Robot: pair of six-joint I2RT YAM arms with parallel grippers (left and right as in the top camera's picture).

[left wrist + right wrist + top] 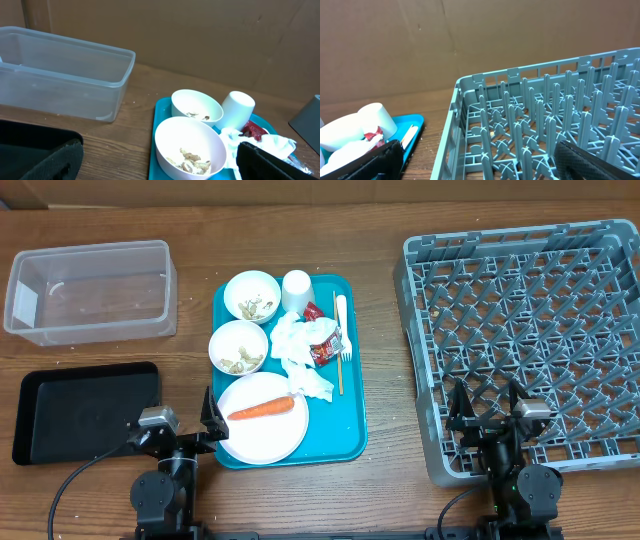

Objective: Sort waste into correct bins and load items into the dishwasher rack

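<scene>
Overhead layout of the table (pixel 390 480), with both arms at its 6 o'clock edge. The left claw (pixel 175 430) is spread wide and holds nothing. One finger reaches the left rim of the teal serving tray (pixel 355 380). The white plate (pixel 262 442), bearing an orange carrot (pixel 262 408), lies just beside this claw at 3 o'clock. The black tray (pixel 85 410) lies just beside it at 9 o'clock, and the clear tub (pixel 25 300) stands farther off at 11 o'clock. Two small bowls with beige scraps (pixel 238 346) (pixel 251 295) and the white cup (pixel 296 288) lie at 1 o'clock. Crumpled napkins (pixel 300 355), a red-and-white wrapper (pixel 325 348), a white fork (pixel 342 320) and a thin wooden stick (pixel 338 370) occupy the tray's right half. The right claw (pixel 488 415), likewise wide and empty, sits over the near-left corner of the grey dishwasher rack (pixel 415 330), whose peg grid extends toward 12 and 1 o'clock. The serving tray lies well apart at its 9 to 10 o'clock.
</scene>
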